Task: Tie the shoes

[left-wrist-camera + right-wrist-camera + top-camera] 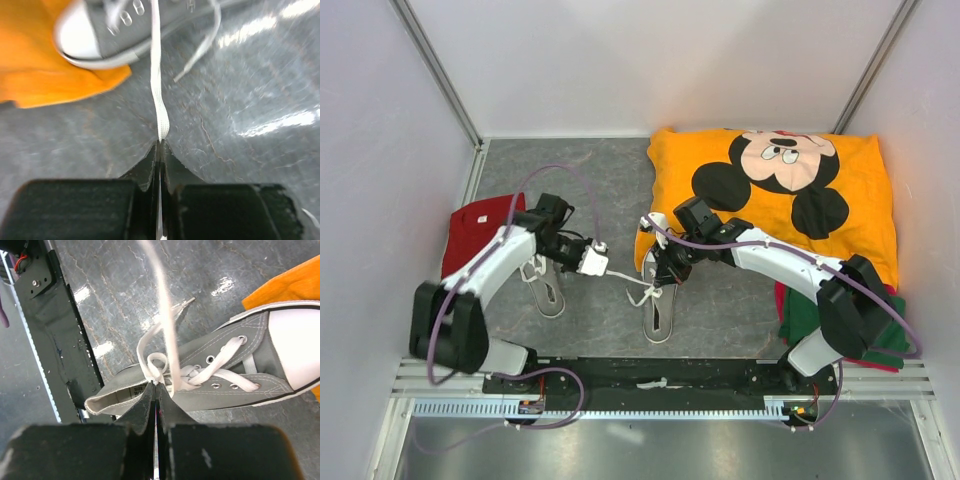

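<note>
Tension is building in the white lace [156,75]. Your left gripper [160,146] is pressing its fingers together on the free end and drawing it away from the grey sneaker [100,30]. That shoe is lying around the middle of the table [240,165], toward the near edge, with its toe at the edge of the orange cushion [45,75]. You are pulling leftward, I judge, so that the strand is cinching through the eyelets. Your right gripper [156,386] is also pressing shut, apparently pinching the lace where it is crossing above the tongue, probably to anchor the knot against that pull. The second sneaker [548,290] is lying beneath your left arm, nearer the left edge. No finished bow is showing, so the tying is looking early.
</note>
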Motion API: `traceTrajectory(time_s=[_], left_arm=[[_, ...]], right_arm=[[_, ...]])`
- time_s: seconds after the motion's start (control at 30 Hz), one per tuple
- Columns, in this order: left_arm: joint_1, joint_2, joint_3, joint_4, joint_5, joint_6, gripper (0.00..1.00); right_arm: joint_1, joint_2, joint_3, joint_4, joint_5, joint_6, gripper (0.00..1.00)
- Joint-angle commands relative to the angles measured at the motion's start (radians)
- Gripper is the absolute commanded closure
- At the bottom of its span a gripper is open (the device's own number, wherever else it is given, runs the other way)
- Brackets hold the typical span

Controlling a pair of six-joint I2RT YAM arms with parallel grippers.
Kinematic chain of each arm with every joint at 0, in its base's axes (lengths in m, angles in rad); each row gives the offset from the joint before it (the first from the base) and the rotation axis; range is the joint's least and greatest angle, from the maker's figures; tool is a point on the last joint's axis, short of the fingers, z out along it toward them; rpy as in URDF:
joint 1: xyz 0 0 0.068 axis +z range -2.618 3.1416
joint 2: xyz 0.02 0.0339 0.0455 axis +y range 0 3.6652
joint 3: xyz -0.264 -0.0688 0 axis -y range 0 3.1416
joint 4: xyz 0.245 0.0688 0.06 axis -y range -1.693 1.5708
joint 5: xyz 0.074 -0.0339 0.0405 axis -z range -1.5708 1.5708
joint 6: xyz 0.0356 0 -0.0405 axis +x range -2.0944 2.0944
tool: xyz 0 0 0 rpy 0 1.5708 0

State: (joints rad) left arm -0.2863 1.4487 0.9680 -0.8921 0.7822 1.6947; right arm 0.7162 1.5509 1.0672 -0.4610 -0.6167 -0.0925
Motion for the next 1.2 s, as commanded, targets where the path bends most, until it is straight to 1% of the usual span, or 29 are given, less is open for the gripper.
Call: traceTrajectory(time_s=[0.0, 0.13, 0.2, 0.23, 0.27, 0.3, 0.33, 0.37, 0.4, 0.43, 0.47, 0.5, 0.53, 0.6, 0.63, 0.67, 0.7, 0.73, 0.77, 0.8, 0.83, 0.87, 0.9, 1.0, 1.07, 1.1, 1.13, 1.17], left_arm=[[-0.01, -0.195, -0.002, -0.146, 0.165, -0.116, 0.98], [-0.082, -0.303, 0.0, -0.209, 0.224, -0.197, 0.98], [-0.151, -0.336, 0.001, -0.209, 0.264, -0.282, 0.99], [-0.177, -0.359, 0.003, -0.206, 0.275, -0.341, 0.99], [-0.23, -0.369, 0.001, -0.2, 0.285, -0.371, 0.98], [-0.26, -0.378, -0.005, -0.171, 0.298, -0.403, 0.98], [-0.286, -0.393, -0.012, -0.144, 0.301, -0.468, 0.98], [-0.333, -0.401, -0.028, -0.119, 0.304, -0.492, 0.98], [-0.352, -0.405, -0.038, -0.041, 0.302, -0.522, 0.98], [-0.37, -0.409, -0.052, 0.011, 0.295, -0.605, 0.98], [-0.401, -0.41, -0.083, 0.069, 0.287, -0.654, 0.98], [-0.418, -0.409, -0.101, 0.214, 0.267, -0.7, 0.98], [-0.433, -0.404, -0.116, 0.281, 0.252, -0.784, 0.98], [-0.499, -0.377, -0.161, 0.427, 0.194, -0.852, 0.98], [-0.525, -0.364, -0.175, 0.559, 0.166, -0.9, 0.98], [-0.577, -0.329, -0.202, 0.62, 0.137, -0.92, 0.98], [-0.602, -0.311, -0.215, 0.677, 0.079, -0.937, 0.98], [-0.625, -0.288, -0.228, 0.805, 0.049, -0.979, 0.98], [-0.661, -0.265, -0.247, 0.853, 0.026, -0.994, 0.98], [-0.678, -0.22, -0.258, 0.916, -0.024, -1.006, 0.98], [-0.694, -0.199, -0.268, 0.968, -0.044, -1.023, 0.98], [-0.717, -0.176, -0.287, 1.069, -0.063, -1.029, 0.98], [-0.728, -0.124, -0.294, 1.116, -0.096, -1.035, 0.99], [-0.754, -0.038, -0.301, 1.268, -0.159, -1.069, 0.99], [-0.758, 0.045, -0.29, 1.359, -0.228, -1.119, 0.98], [-0.757, 0.068, -0.284, 1.381, -0.254, -1.132, 0.96], [-0.757, 0.109, -0.279, 1.395, -0.276, -1.142, 0.89], [-0.757, 0.117, -0.275, 1.401, -0.3, -1.142, 0.8]], right_arm=[[0.002, -0.038, 0.008, 0.036, 0.044, 0.008, 1.0], [0.002, -0.044, 0.014, 0.038, 0.072, 0.007, 1.0], [0.003, -0.046, 0.016, 0.038, 0.086, 0.004, 1.0], [0.003, -0.049, 0.016, 0.039, 0.089, 0.002, 1.0], [0.003, -0.049, 0.016, 0.039, 0.092, 0.002, 1.0], [0.003, -0.051, 0.017, 0.041, 0.092, 0.0, 1.0], [0.003, -0.052, 0.017, 0.039, 0.094, 0.0, 1.0], [0.003, -0.052, 0.019, 0.041, 0.094, 0.0, 1.0], [0.003, -0.054, 0.02, 0.041, 0.092, 0.0, 1.0], [0.003, -0.055, 0.022, 0.041, 0.087, 0.0, 1.0], [0.003, -0.057, 0.022, 0.044, 0.083, 0.0, 1.0], [0.003, -0.057, 0.023, 0.047, 0.08, 0.0, 1.0], [0.002, -0.057, 0.023, 0.045, 0.068, 0.002, 1.0], [0.002, -0.057, 0.025, 0.048, 0.057, 0.005, 1.0], [0.003, -0.057, 0.025, 0.048, 0.051, 0.005, 1.0], [0.002, -0.057, 0.025, 0.05, 0.043, 0.004, 1.0], [0.003, -0.055, 0.023, 0.05, 0.041, 0.004, 1.0], [0.002, -0.057, 0.025, 0.048, 0.038, 0.0, 1.0], [0.003, -0.058, 0.027, 0.048, 0.034, -0.001, 1.0], [0.003, -0.06, 0.027, 0.047, 0.034, -0.004, 1.0], [0.003, -0.061, 0.027, 0.045, 0.032, -0.009, 1.0], [0.003, -0.064, 0.025, 0.042, 0.031, -0.013, 1.0], [0.003, -0.066, 0.027, 0.041, 0.026, -0.015, 1.0], [0.002, -0.063, 0.031, 0.025, 0.011, -0.032, 1.0], [0.003, -0.058, 0.037, 0.009, 0.008, -0.056, 1.0], [0.003, -0.055, 0.04, 0.004, 0.008, -0.062, 1.0], [0.002, -0.049, 0.043, -0.007, 0.006, -0.07, 1.0], [0.002, -0.049, 0.048, -0.011, 0.003, -0.081, 1.0]])
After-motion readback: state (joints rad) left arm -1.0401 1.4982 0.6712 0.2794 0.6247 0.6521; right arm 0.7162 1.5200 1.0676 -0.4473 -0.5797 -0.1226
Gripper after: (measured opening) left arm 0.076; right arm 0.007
